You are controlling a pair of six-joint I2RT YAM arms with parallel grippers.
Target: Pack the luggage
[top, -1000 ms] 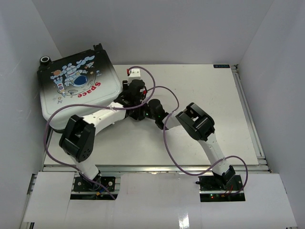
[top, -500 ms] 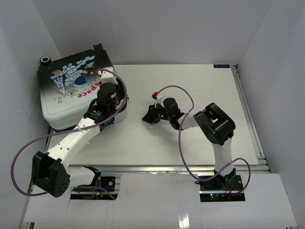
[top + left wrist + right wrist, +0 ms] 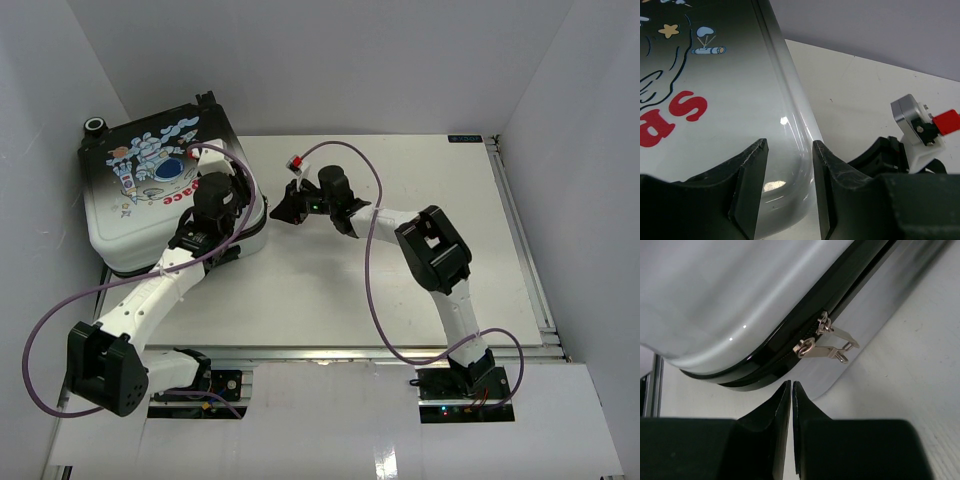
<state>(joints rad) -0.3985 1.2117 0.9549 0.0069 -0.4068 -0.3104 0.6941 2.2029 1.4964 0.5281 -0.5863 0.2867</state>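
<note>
While left tool (image 3: 789, 146) hovers jaws apart over the luggage (image 3: 715, 100), right tool (image 3: 791, 386) is closed, empty, zipper pulls (image 3: 827, 342) just ahead.

Counts: there was one luggage (image 3: 150, 205) on one counter (image 3: 330, 300). Arms were two, a left arm (image 3: 150, 300) and a right arm (image 3: 440, 260). Hands were two, one per arm: left hand (image 3: 787, 195), right hand (image 3: 791, 405). Purple cables (image 3: 371, 270) were two, one along each arm. Metal zipper pulls (image 3: 840, 337) on the luggage rim were two. One red Space word (image 3: 670, 117) was on the shell.
</note>
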